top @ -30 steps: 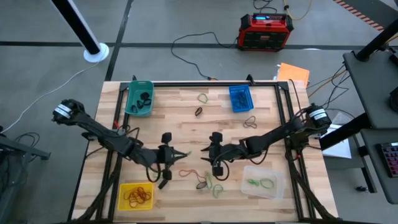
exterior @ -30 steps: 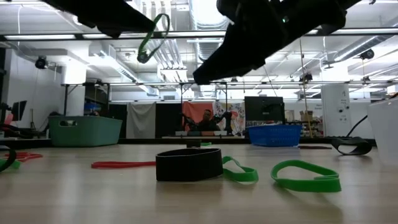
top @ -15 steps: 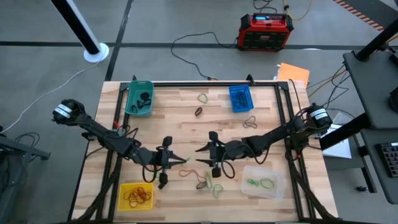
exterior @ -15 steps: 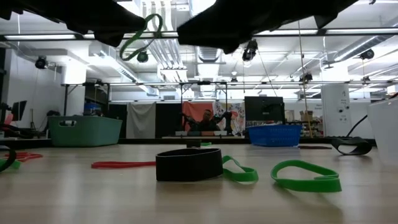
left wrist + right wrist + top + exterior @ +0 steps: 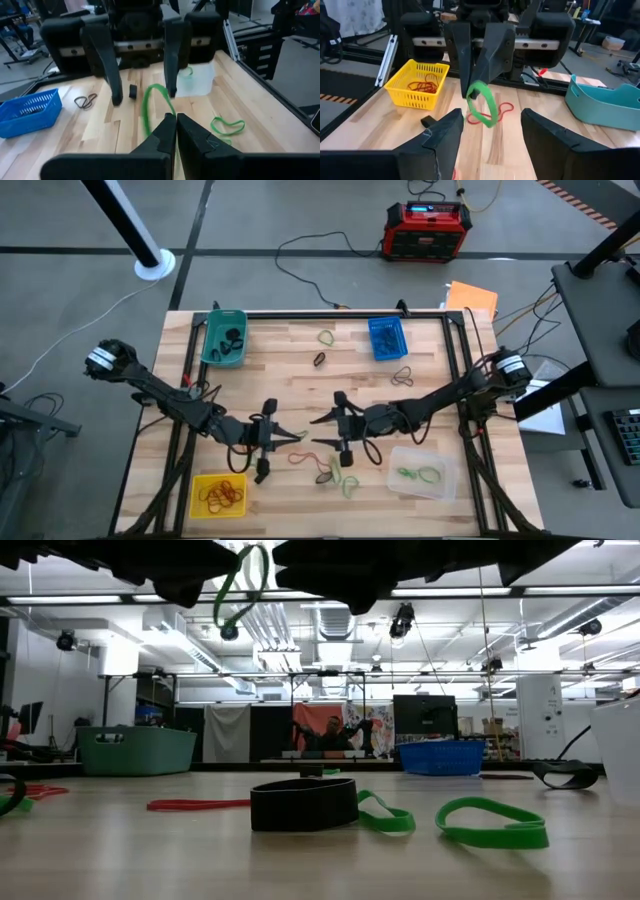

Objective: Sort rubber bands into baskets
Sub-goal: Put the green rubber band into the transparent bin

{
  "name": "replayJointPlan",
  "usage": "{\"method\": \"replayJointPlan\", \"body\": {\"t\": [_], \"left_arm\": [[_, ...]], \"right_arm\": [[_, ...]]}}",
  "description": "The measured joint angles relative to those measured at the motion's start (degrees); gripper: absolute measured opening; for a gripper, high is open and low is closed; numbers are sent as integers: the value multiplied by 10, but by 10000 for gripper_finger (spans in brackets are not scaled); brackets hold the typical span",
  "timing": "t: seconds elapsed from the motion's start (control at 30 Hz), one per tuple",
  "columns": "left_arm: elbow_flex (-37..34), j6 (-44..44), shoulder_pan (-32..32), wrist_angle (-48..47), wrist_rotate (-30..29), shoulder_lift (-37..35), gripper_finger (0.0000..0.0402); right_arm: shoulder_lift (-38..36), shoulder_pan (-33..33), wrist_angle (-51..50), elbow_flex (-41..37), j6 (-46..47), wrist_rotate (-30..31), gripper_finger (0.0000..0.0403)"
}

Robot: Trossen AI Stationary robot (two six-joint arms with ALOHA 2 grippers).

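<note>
My left gripper (image 5: 298, 436) is shut on a green rubber band (image 5: 154, 104) above the middle of the table, near the front. The band also shows in the right wrist view (image 5: 483, 104) and the low view (image 5: 243, 585). My right gripper (image 5: 318, 430) is open and faces the left one closely. Its two fingers (image 5: 171, 60) stand on either side of the band's free end without visibly touching it. The teal basket (image 5: 224, 337), blue basket (image 5: 387, 338), yellow basket (image 5: 218, 494) and clear basket (image 5: 420, 472) stand near the table's corners. My left gripper pinches one end of the green band's loop (image 5: 166, 113) between its two shut fingertips. The fingers reach about level, pointing toward the table's right. The loop stands open and sticks out from the fingertips toward my right gripper, lifted clear of the table.
Loose bands lie on the table: a red one (image 5: 303, 458), a green and dark pile (image 5: 338, 475) near the front, a green one (image 5: 326, 337) and black ones (image 5: 320, 360) (image 5: 402, 375) farther back. The low view shows a wide black band (image 5: 304, 805) and green bands (image 5: 492, 823).
My right gripper has gone toward the table's left, up to my left gripper and the green band, and now faces the band with spread fingers. The band has stayed pinched in my left gripper, clear of the table.
</note>
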Motion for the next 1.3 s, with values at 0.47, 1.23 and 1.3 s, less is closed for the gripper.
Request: {"method": "replayJointPlan", "body": {"t": [0.47,1.23,1.3], "left_arm": [[0,17,1,32,0,23,0],[0,0,1,29,-44,22,115],[0,1,2,28,-46,22,125]], "right_arm": [[39,-2,77,0,-55,-25,122],[-47,-1,-162,0,17,-25,9],[-78,1,-244,0,54,-25,9]]}}
